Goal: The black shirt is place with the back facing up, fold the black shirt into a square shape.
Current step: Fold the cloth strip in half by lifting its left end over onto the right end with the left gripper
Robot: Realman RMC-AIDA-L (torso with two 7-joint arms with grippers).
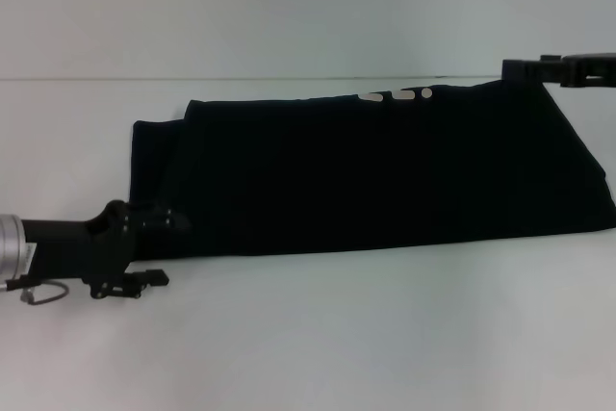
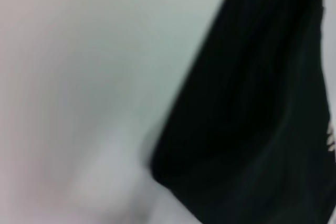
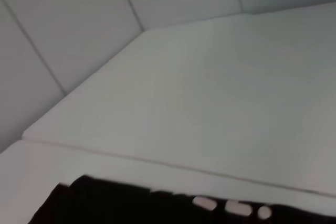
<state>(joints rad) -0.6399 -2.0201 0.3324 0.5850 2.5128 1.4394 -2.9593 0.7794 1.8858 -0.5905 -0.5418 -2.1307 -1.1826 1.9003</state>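
The black shirt (image 1: 375, 170) lies on the white table as a long band folded lengthwise, running left to right. A few pale letters (image 1: 395, 95) peek out along its far edge. My left gripper (image 1: 166, 223) sits at the shirt's near-left corner, dark against the cloth. My right gripper (image 1: 518, 69) is at the shirt's far-right corner, at the far edge. The left wrist view shows a corner of the shirt (image 2: 252, 119) on the table. The right wrist view shows the shirt's far edge (image 3: 105, 205) with the letters (image 3: 231, 206).
The white table (image 1: 318, 334) extends in front of the shirt to the near edge. A second white tabletop adjoins the table's far edge. A cable loop (image 1: 38, 291) hangs from my left arm at the left border.
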